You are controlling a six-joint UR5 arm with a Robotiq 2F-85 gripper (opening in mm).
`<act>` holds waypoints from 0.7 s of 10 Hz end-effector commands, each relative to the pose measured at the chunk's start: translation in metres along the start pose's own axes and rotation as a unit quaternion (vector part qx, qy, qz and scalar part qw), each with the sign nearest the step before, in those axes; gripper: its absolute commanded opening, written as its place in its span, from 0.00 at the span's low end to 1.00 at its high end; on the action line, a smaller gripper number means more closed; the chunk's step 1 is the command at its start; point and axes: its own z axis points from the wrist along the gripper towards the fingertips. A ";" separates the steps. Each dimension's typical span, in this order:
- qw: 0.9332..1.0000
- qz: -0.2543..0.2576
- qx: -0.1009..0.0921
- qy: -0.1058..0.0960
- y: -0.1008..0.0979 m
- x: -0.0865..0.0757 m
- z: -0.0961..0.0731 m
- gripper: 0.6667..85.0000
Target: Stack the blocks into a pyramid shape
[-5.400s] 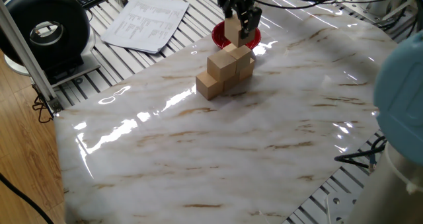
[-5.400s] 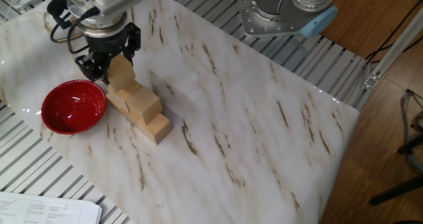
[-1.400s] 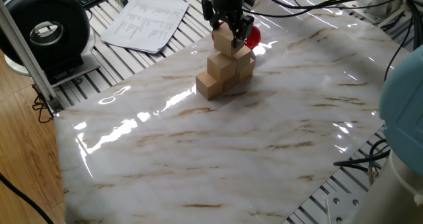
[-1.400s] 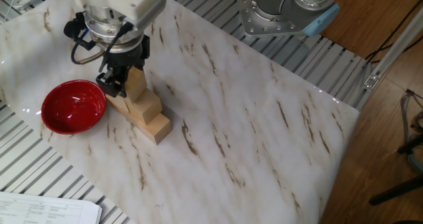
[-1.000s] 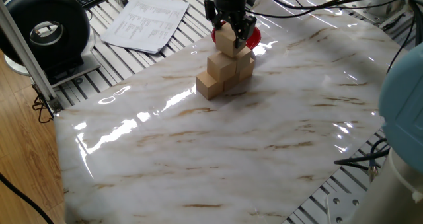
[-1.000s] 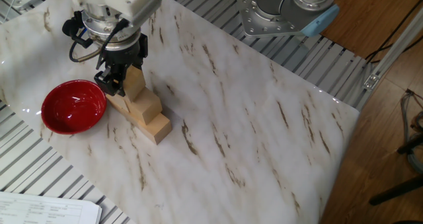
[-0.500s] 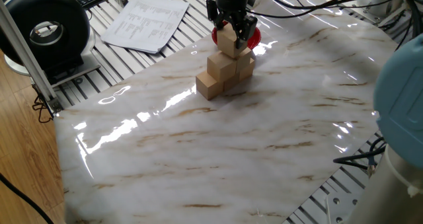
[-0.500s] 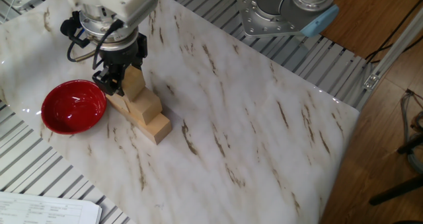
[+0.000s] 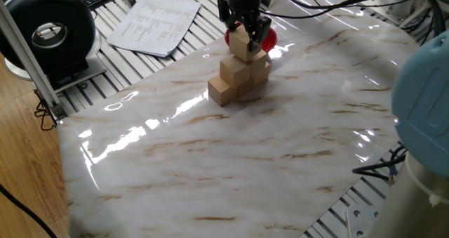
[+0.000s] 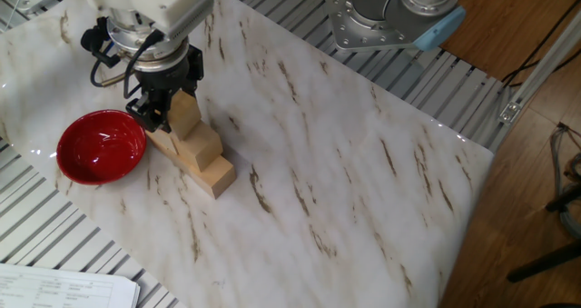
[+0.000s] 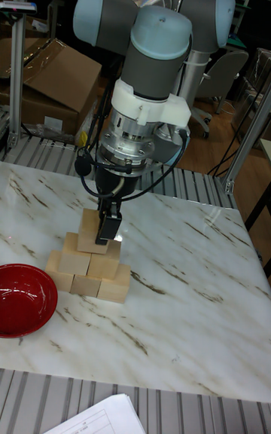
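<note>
**Top cube sitting on the pyramid, fingers on either side of it**

So the gripper comes straight down from above over the stack, and its 2 fingers sit on opposite side faces of the top block. That's the relation that matters: block directly under the hand, between the fingers, so the only clean way out is straight up. A cube has no long axis to worry about, though this one looks turned a bit relative to the row below. My guess is any sideways drift on the way out drags it off.

Grip state: narrow, closed to about the cube's width. The pads are actually pressing and haven't let go.

The blocks are plain light-tan wood, unmarked, all the same size. They're stacked 3, 2, 1 on the marble table, with the red bowl just beside the stack. The top block appears to rest on the 2 middle ones.

Looks basically finished to me, just release and retreat straight up.
</note>
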 end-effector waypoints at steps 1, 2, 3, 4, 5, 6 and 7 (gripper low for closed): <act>1.000 0.011 -0.002 -0.013 -0.003 -0.008 0.000 0.00; 1.000 0.015 -0.002 -0.013 -0.003 -0.008 0.000 0.00; 1.000 0.028 -0.007 -0.010 -0.001 -0.006 0.001 0.00; 0.999 0.042 -0.017 -0.009 0.003 -0.006 0.000 0.00; 0.999 0.048 -0.022 -0.006 0.004 -0.003 -0.001 0.00; 0.998 0.051 -0.025 -0.008 0.005 -0.004 -0.001 0.00; 0.998 0.053 -0.025 -0.009 0.005 -0.004 -0.001 0.00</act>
